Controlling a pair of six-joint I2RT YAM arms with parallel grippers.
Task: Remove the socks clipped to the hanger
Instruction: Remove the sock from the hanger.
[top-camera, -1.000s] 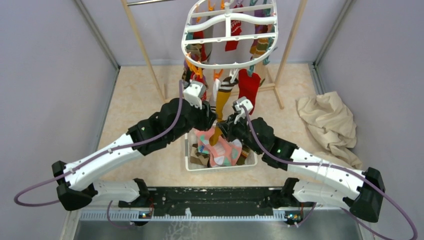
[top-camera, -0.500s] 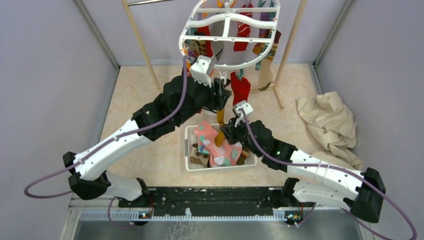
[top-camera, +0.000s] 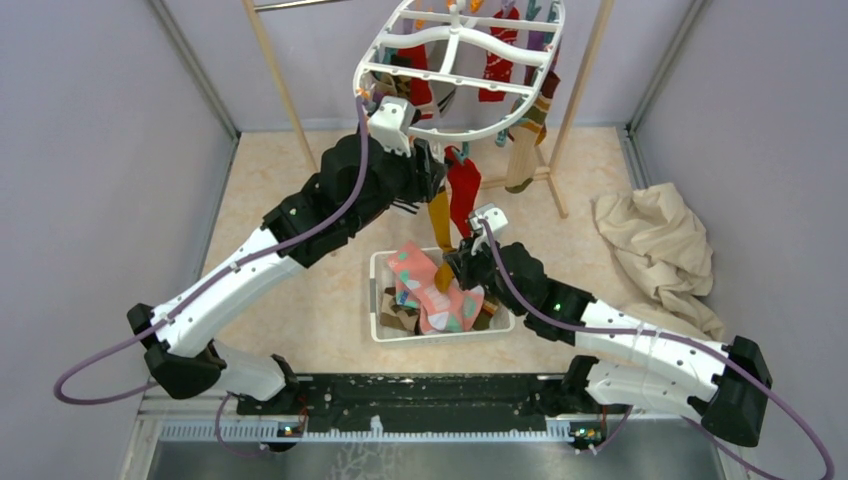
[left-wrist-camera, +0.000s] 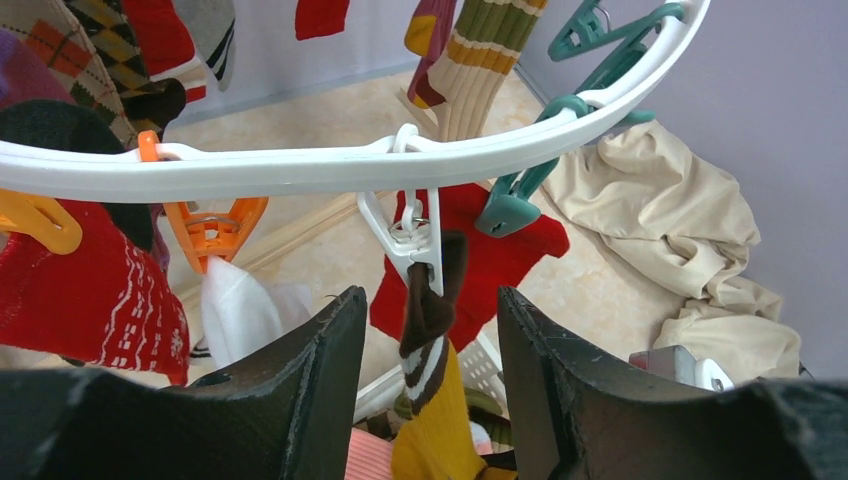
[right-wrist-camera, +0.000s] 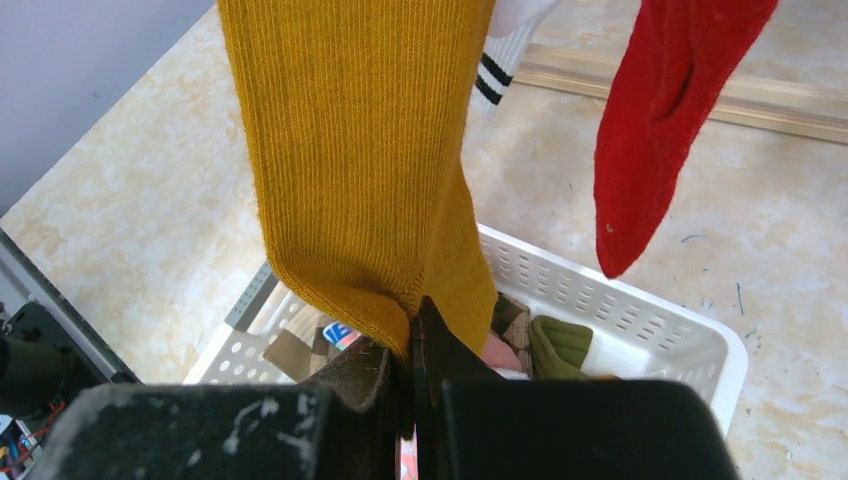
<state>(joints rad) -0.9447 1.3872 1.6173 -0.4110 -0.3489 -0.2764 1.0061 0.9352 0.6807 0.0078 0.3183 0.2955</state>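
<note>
Left gripper (left-wrist-camera: 425, 305) is lining up on the white clip (left-wrist-camera: 414, 238) pinning the mustard sock (right-wrist-camera: 360, 150) to the hanger (left-wrist-camera: 300, 170) rim. Its jaws are standing partly open either side of the clip, apparently touching nothing. It should be squeezing the clip tabs, not the cuff. Right gripper (right-wrist-camera: 412, 335) jaws are clamping the sock partway along, pulling down over the basket (right-wrist-camera: 640, 310).
</note>
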